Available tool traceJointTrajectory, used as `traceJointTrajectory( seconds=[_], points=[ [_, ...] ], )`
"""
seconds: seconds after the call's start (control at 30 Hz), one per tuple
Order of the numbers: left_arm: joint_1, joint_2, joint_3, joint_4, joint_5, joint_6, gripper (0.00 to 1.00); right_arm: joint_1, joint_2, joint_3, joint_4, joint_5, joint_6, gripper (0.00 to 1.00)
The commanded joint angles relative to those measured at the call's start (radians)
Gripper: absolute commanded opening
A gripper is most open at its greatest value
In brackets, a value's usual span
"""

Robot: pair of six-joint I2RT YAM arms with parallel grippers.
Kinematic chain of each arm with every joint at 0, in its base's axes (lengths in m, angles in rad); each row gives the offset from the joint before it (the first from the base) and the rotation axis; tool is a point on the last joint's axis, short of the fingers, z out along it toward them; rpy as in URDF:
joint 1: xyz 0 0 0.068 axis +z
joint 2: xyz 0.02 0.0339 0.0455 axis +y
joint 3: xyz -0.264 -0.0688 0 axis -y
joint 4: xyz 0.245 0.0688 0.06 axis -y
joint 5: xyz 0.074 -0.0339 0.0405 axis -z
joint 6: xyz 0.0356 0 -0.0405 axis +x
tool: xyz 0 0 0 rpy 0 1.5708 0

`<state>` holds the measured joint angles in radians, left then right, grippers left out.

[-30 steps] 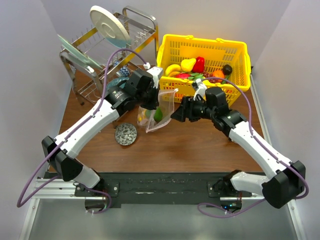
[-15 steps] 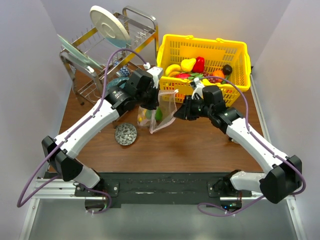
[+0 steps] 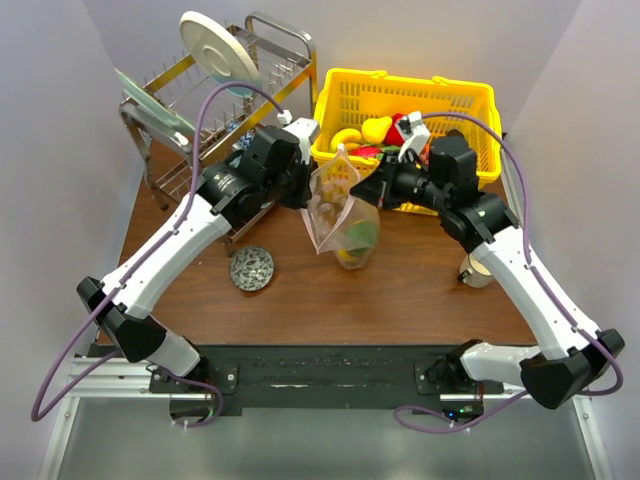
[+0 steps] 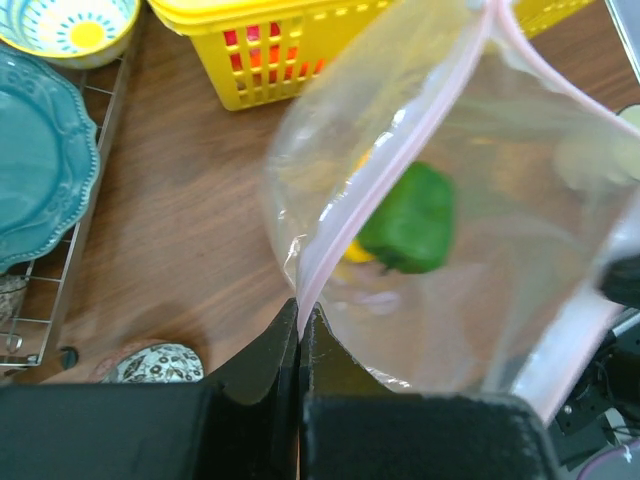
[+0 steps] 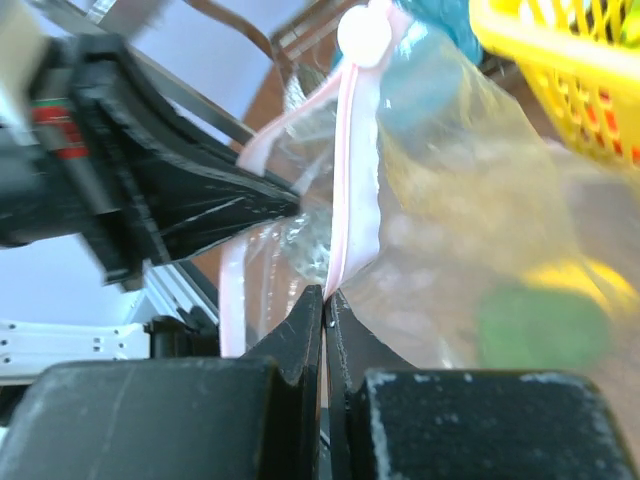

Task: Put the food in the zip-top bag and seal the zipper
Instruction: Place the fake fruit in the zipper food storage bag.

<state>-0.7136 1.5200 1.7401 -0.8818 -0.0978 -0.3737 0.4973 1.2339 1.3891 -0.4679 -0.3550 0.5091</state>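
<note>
Worktop (image 3: 400, 300): dark brown wood grain, evenly lit, only soft shadows. Pale walls enclose it: left wall (image 3: 50, 150), right wall (image 3: 590, 100), far wall (image 3: 420, 30). Black rail (image 3: 330, 375) along the near edge, with a grey surface (image 3: 300, 450) beyond it.

We count one zip-top bag (image 3: 336, 210) with two pieces of food showing inside: one green piece (image 3: 362, 232), one yellow piece (image 3: 348, 256). One yellow basket (image 3: 478, 98). At least three pieces show in it: banana (image 3: 345, 137), yellow pear (image 3: 376, 128), red pepper (image 3: 397, 125). The right arm (image 3: 500, 245) hides the rest, so we have no full count. One dish rack (image 3: 178, 172) with at least three plates, white plate (image 3: 220, 45), teal plate (image 3: 150, 100) and pale green plate. One bowl (image 4: 65, 25). One patterned dish (image 3: 252, 268) on the worktop (image 3: 350, 300). Two pincers: left pincer (image 3: 310, 192), right pincer (image 3: 357, 190).
</note>
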Motion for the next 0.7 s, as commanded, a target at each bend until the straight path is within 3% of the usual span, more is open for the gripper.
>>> traceJointTrajectory(
  seconds=[0.0, 0.1, 0.17, 0.23, 0.43, 0.6, 0.67],
  points=[
    [0.008, -0.03, 0.053, -0.043, -0.071, 0.029, 0.0, 0.003, -0.013, 0.045, -0.049, 0.021, -0.03, 0.0],
    [0.009, -0.03, 0.059, -0.046, -0.089, 0.032, 0.0, 0.003, 0.013, 0.027, -0.067, 0.027, -0.038, 0.02],
    [0.009, -0.027, 0.059, -0.039, -0.077, 0.033, 0.0, 0.001, 0.019, 0.019, -0.066, 0.028, -0.037, 0.24],
    [0.009, -0.024, 0.053, -0.017, -0.057, 0.036, 0.0, 0.001, 0.024, 0.031, -0.078, 0.048, -0.05, 0.58],
    [0.008, -0.011, -0.027, 0.069, 0.039, 0.035, 0.0, -0.051, 0.084, 0.22, -0.233, 0.172, -0.122, 0.61],
    [0.009, 0.003, -0.069, 0.101, 0.055, 0.033, 0.0, -0.21, 0.15, 0.332, -0.271, 0.132, -0.167, 0.61],
    [0.008, 0.003, -0.079, 0.109, 0.056, 0.032, 0.0, -0.247, 0.212, 0.384, -0.307, 0.228, -0.196, 0.61]
  ],
)
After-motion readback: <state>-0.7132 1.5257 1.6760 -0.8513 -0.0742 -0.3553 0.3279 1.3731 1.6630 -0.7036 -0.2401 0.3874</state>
